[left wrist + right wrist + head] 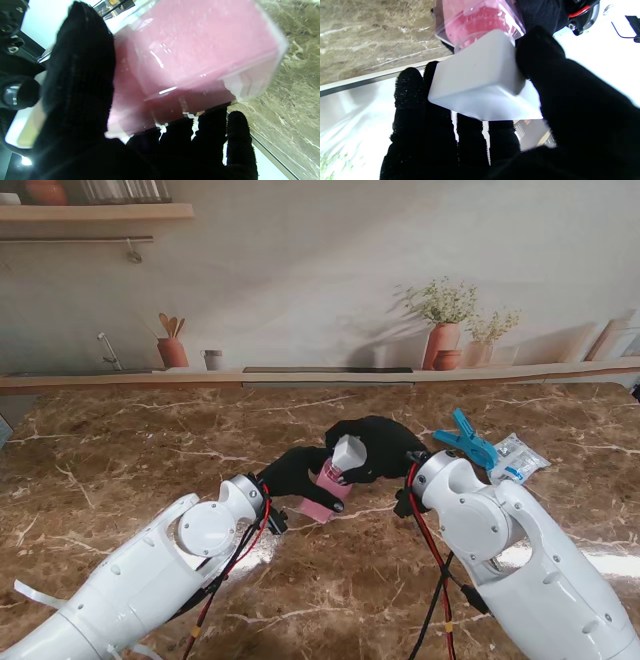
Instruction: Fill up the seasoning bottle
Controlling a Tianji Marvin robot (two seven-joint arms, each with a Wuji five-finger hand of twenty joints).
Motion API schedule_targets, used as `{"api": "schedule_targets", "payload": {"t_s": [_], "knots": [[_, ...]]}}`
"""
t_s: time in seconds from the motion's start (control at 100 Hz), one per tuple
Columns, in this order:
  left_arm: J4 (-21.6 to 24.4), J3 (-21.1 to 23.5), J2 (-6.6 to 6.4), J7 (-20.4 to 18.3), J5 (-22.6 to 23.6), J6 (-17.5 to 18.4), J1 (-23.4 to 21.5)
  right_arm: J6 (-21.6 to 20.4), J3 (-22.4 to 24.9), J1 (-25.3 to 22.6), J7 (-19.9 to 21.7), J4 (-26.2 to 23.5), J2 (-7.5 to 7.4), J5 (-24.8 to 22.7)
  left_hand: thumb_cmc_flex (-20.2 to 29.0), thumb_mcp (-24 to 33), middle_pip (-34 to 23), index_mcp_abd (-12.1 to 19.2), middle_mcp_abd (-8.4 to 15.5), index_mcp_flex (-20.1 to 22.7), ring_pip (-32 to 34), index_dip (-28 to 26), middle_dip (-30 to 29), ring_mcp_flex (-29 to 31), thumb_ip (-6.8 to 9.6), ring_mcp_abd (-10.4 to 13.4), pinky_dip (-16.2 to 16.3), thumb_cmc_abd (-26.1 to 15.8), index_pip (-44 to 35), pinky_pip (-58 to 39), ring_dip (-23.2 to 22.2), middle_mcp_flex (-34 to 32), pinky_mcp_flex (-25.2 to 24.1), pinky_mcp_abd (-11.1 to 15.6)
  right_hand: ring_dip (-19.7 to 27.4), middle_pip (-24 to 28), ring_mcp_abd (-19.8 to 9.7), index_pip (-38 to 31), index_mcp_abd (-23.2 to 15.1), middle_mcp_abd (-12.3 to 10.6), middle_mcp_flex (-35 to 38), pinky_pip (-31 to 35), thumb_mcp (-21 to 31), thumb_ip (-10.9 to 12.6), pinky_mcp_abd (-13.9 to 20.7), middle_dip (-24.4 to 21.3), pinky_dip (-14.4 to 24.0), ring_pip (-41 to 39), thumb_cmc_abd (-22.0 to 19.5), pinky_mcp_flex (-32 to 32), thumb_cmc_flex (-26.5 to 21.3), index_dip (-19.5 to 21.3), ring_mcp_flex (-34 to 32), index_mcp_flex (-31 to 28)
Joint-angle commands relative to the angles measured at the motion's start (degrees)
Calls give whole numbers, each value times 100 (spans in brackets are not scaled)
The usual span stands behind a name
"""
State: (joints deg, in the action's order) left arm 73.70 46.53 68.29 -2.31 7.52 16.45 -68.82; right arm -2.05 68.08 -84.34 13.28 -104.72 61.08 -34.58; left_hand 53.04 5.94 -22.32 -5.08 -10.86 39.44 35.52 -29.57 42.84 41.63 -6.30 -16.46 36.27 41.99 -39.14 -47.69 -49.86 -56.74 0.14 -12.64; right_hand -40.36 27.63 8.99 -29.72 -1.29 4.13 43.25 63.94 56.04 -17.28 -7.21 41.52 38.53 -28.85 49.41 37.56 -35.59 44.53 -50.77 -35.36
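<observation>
The seasoning bottle [327, 483], already showing pink contents, is held tilted above the counter [120, 470] in the left hand [296, 472], fingers wrapped around its body. The right hand [378, 445] clamps its fingers on the white cap [348, 452] at the bottle's neck (going on or off, I cannot tell).

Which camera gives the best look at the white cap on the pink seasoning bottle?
The right wrist view: the white plastic cap fills it, pinched in the right hand. The stand view shows the cap small, and the left wrist view shows only the clear bottle's pink body.
</observation>
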Motion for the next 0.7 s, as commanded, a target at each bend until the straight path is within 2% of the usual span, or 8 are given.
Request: {"api": "schedule_targets", "payload": {"t_s": [0.0, 0.08, 0.11, 0.19, 0.22, 0.32, 0.48, 0.69], "knots": [[-62, -15, 59, 97, 18, 15, 11, 72, 89, -104, 23, -41, -4, -52, 732, 1774, -230, 1509, 878, 740, -213, -96, -56, -166, -63, 331, 140, -2231, -896, -22, 91, -698, -114, 66, -505, 377, -911, -138, -121, -781, 264, -32, 1461, 263, 449, 53, 142, -820, -585, -9, -1174, -33, -317, -43], [-131, -42, 92, 186, 41, 23, 39, 143, 197, -221, -6, -92, -5, -160, 567, 2128, -33, 1539, 933, 724, -247, 14, -141, -171, -94, 385, 193, -1990, -1007, -44, 171, -768, -93, 53, -524, 345, -910, -136, -101, -762, 255, -11, 1324, 273, 453, 95, 181, -898, -655, -22, -1129, -36, -276, -18], [-171, -60, 105, 198, 31, 27, 62, 165, 233, -270, -35, -98, -3, -217, 416, 2438, 148, 1555, 971, 697, -286, 40, -113, -189, -151, 420, 205, -1839, -1065, -38, 212, -813, -91, 52, -520, 339, -907, -129, -81, -754, 252, 3, 1236, 291, 447, 127, 204, -936, -689, -43, -1101, -39, -260, -4], [-284, -111, 150, 252, -12, 24, 119, 223, 318, -403, -87, -97, -5, -385, 308, 2693, 356, 1564, 1010, 647, -361, 16, -112, -229, -136, 461, 215, -1602, -1135, -39, 258, -855, -98, 62, -568, 351, -915, -134, -81, -747, 283, 63, 1172, 310, 448, 180, 253, -1041, -704, -60, -1084, -37, -247, -18], [-332, -131, 169, 289, -11, 29, 138, 257, 350, -460, -73, -103, -12, -457, 217, 2890, 533, 1582, 1030, 608, -371, 11, -8, -240, -196, 475, 239, -1496, -1169, -49, 264, -894, -97, 59, -569, 336, -921, -128, -77, -749, 250, 69, 1155, 306, 449, 183, 259, -1051, -716, -68, -1066, -38, -238, -7], [-506, -193, 246, 483, 31, 71, 196, 370, 433, -628, -92, -69, -20, -631, 44, 3171, 800, 1648, 1077, 505, -419, -124, 91, -263, -205, 514, 299, -1267, -1281, -93, 284, -954, -88, 77, -576, 333, -925, -110, -71, -761, 240, 77, 1102, 313, 451, 214, 273, -1088, -732, -94, -1047, -43, -211, -1], [-683, -249, 325, 630, 17, 108, 262, 610, 515, -807, -174, 118, -25, -933, 4, 3257, 902, 1716, 1092, 424, -454, -324, 144, -312, -211, 529, 329, -1169, -1431, -106, 291, -950, -95, 73, -555, 301, -898, -80, -87, -757, 233, 99, 1042, 337, 409, 228, 302, -1099, -745, -208, -1014, -49, -140, -17], [-803, -268, 392, 838, 78, 126, 285, 1003, 613, -1086, -170, 334, -81, -1938, -26, 3313, 930, 1735, 1104, 418, -464, -380, 191, -324, -224, 546, 355, -1156, -1457, -120, 290, -974, -92, 80, -528, 266, -925, -49, -98, -769, 230, 99, 932, 343, 404, 232, 307, -1104, -781, -273, -926, -52, -92, -18]]}}
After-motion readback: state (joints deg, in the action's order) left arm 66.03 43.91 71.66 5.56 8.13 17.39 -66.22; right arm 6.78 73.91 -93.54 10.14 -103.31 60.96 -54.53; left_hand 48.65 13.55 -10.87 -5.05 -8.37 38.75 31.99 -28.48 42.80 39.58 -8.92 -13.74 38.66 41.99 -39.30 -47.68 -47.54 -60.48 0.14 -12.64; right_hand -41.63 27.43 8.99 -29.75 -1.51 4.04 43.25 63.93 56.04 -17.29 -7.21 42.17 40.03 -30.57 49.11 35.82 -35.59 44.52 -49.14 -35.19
